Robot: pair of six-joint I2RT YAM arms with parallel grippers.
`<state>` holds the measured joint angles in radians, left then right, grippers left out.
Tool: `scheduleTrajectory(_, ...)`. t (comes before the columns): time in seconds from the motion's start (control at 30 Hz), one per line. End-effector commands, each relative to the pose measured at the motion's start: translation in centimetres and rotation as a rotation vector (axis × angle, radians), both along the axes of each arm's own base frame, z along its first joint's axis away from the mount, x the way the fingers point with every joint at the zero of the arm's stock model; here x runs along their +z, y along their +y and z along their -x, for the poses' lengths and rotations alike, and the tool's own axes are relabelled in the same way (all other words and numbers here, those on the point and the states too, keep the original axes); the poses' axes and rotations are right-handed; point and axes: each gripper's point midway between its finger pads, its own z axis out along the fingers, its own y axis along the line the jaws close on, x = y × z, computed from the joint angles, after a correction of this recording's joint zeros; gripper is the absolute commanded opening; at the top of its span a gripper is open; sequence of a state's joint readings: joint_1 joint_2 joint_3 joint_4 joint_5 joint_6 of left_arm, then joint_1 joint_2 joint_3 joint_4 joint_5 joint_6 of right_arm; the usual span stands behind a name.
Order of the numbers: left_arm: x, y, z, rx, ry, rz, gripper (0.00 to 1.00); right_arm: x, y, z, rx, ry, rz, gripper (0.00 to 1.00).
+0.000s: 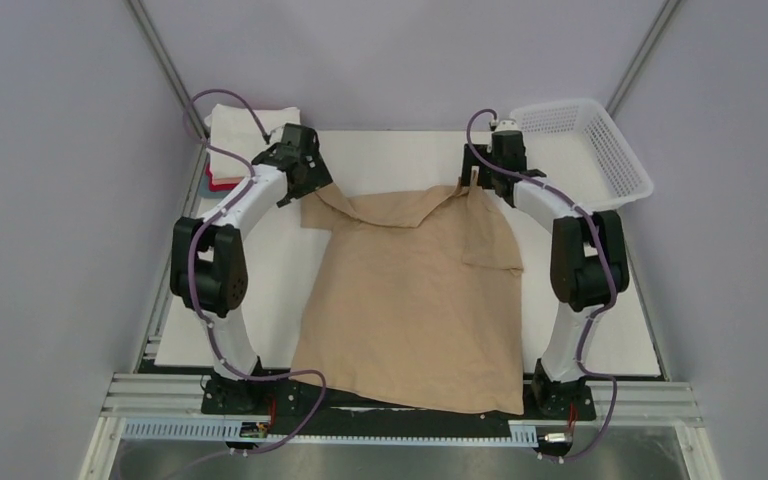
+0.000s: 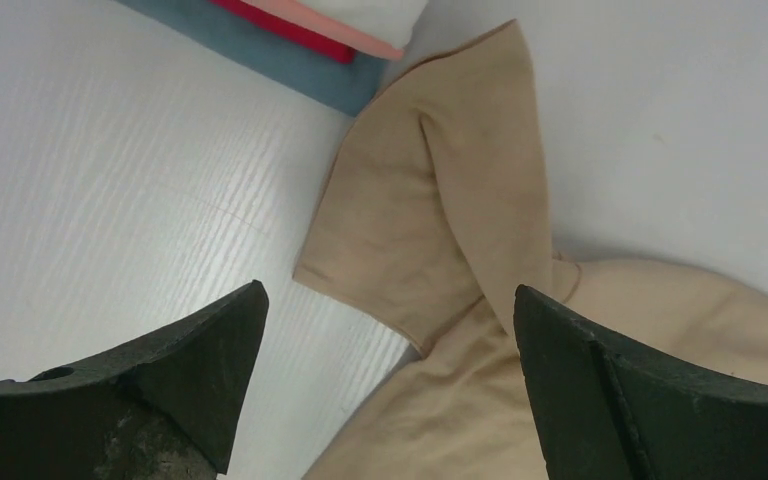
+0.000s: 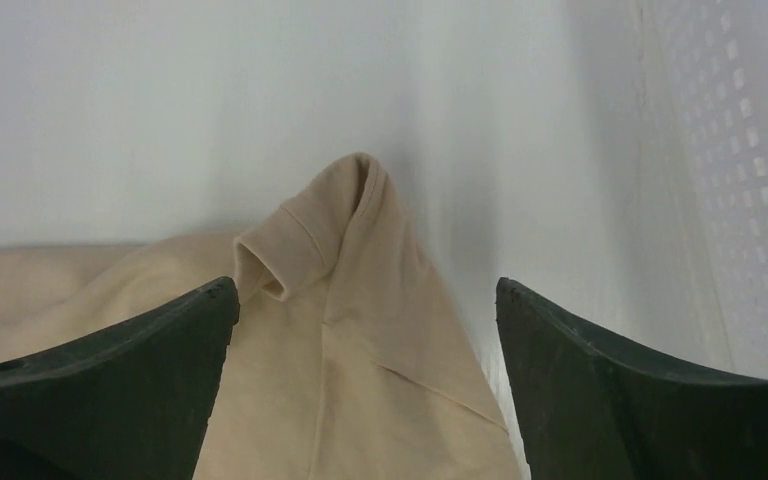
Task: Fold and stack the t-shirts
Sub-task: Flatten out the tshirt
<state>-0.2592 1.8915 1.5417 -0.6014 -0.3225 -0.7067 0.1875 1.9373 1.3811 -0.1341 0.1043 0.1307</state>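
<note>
A tan t-shirt (image 1: 410, 300) lies spread on the white table (image 1: 260, 300), its hem hanging over the near edge and its sleeves crumpled at the far end. My left gripper (image 1: 312, 186) hovers over the left sleeve (image 2: 430, 220); it is open (image 2: 389, 288), with the cloth lying below the jaws. My right gripper (image 1: 475, 184) is over the raised right shoulder fold (image 3: 345, 230) and is also open (image 3: 366, 282), holding nothing. A stack of folded t-shirts (image 1: 232, 128) sits at the far left corner, cream-white on top, with pink (image 2: 355, 28), red (image 2: 285, 22) and grey-blue (image 2: 290, 68) edges showing.
A white plastic mesh basket (image 1: 600, 150) stands at the far right corner, its wall close to my right gripper (image 3: 735, 150). Metal frame posts rise at both far corners. Bare table (image 1: 600, 330) shows on either side of the shirt.
</note>
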Motion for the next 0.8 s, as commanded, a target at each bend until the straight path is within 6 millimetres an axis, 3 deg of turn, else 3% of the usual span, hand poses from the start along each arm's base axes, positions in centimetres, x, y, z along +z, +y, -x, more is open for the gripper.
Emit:
scheduleTrajectory(0.0,6.3,-1.7,0.5,-0.040,-0.169,0.128,1.00,9.1,1.6,-1.2,0.044,-0.208,-0.069,1.00)
scheduleTrajectory(0.03,5.6,-2.1,1.3,-0.052,-0.149,0.138,1.00,9.1,1.9,-0.4,0.060,-0.200,-0.089,1.00)
scheduleTrajectory(0.07,6.3,-2.5,1.7,-0.061,-0.168,0.153,1.00,9.3,2.5,0.6,0.088,-0.195,-0.119,1.00)
scheduleTrajectory(0.1,5.4,-3.3,2.7,-0.089,-0.144,0.163,1.00,9.2,3.2,1.8,0.120,-0.181,-0.154,1.00)
scheduleTrajectory(0.13,6.4,-3.9,3.1,-0.118,-0.176,0.176,1.00,9.5,4.0,3.3,0.153,-0.172,-0.193,1.00)
scheduleTrajectory(0.17,5.5,-5.2,4.4,-0.179,-0.153,0.181,1.00,9.4,4.5,4.8,0.163,-0.155,-0.224,1.00)
scheduleTrajectory(0.2,6.3,-6.1,4.7,-0.217,-0.187,0.196,1.00,8.9,5.1,6.3,0.165,-0.132,-0.253,1.00)
scheduleTrajectory(0.33,5.5,-11.4,8.6,-0.464,-0.171,0.246,1.00,5.2,7.1,13.3,0.159,0.031,-0.384,1.00)
scheduleTrajectory(0.4,4.1,-13.3,10.8,-0.557,-0.139,0.270,1.00,2.8,8.0,17.0,0.167,0.128,-0.398,1.00)
scheduleTrajectory(0.43,2.5,-13.9,12.4,-0.591,-0.095,0.285,1.00,1.6,8.3,18.8,0.174,0.172,-0.392,1.00)
scheduleTrajectory(0.47,2.2,-14.3,12.9,-0.609,-0.097,0.297,1.00,0.6,8.7,20.4,0.185,0.213,-0.381,1.00)
scheduleTrajectory(0.53,-0.5,-14.1,14.9,-0.620,-0.032,0.312,1.00,-1.2,8.7,22.9,0.183,0.288,-0.356,1.00)
scheduleTrajectory(0.63,-2.4,-13.7,16.5,-0.618,0.018,0.318,1.00,-4.0,7.6,25.8,0.118,0.398,-0.340,1.00)
scheduleTrajectory(0.7,-3.9,-13.4,17.8,-0.621,0.053,0.316,1.00,-5.6,7.1,26.9,0.079,0.446,-0.333,1.00)
scheduleTrajectory(0.77,-5.0,-13.6,19.0,-0.640,0.073,0.339,1.00,-6.9,6.4,26.8,0.032,0.472,-0.304,1.00)
